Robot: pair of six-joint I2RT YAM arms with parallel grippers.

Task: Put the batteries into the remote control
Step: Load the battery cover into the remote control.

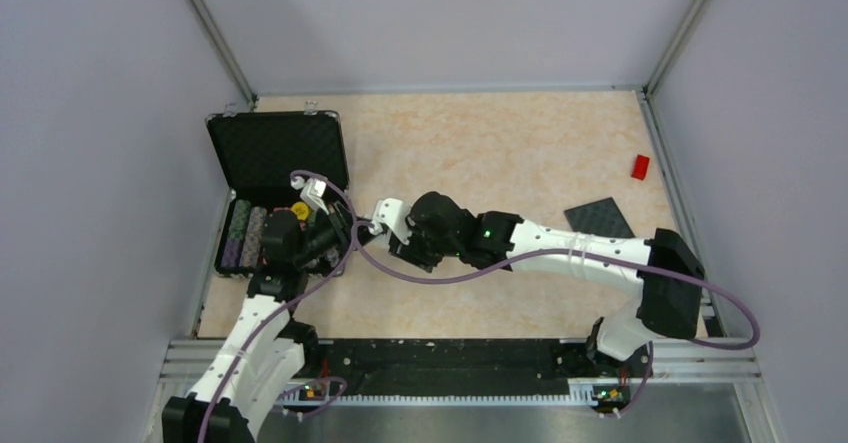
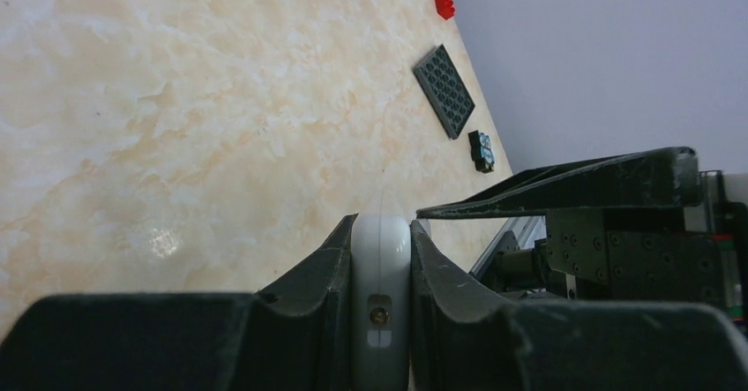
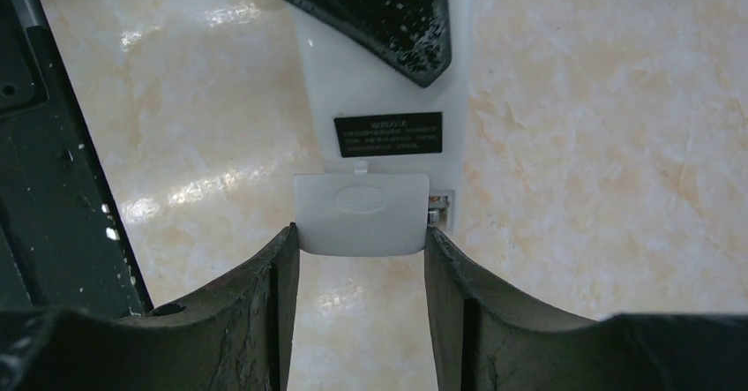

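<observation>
My left gripper (image 1: 345,225) is shut on the white remote control (image 1: 385,215) and holds it above the table. In the left wrist view the gripper (image 2: 381,232) pinches the remote (image 2: 381,285) edge-on. The right wrist view shows the remote's white back (image 3: 379,91) with a black label (image 3: 388,133). My right gripper (image 3: 362,241) has its fingertips on both sides of the small white cover piece (image 3: 362,214), which sits at the remote's battery end. A metal contact (image 3: 438,204) shows beside the cover. No batteries are in view.
An open black case (image 1: 275,153) with colourful chips (image 1: 245,235) stands at the left, close behind the left arm. A dark studded plate (image 1: 600,218) and a red block (image 1: 640,166) lie at the right. A small dark piece (image 2: 481,150) lies near the plate.
</observation>
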